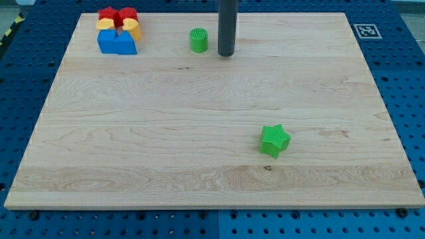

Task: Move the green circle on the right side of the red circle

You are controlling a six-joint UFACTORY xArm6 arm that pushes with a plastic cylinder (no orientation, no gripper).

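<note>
The green circle (pixel 198 40) stands near the view's top, left of centre. My tip (pixel 226 54) is just to its right, a small gap apart. A red block (pixel 127 14) sits in a tight cluster at the top left, well to the left of the green circle; its exact shape is hard to make out. A second red block (pixel 107 13) sits beside it.
The cluster also holds two yellow blocks (pixel 105 25) (pixel 133 28) and two blue blocks (pixel 117 43). A green star (pixel 275 140) lies at the lower right. The wooden board (pixel 199 166) rests on a blue pegboard table (pixel 405 79).
</note>
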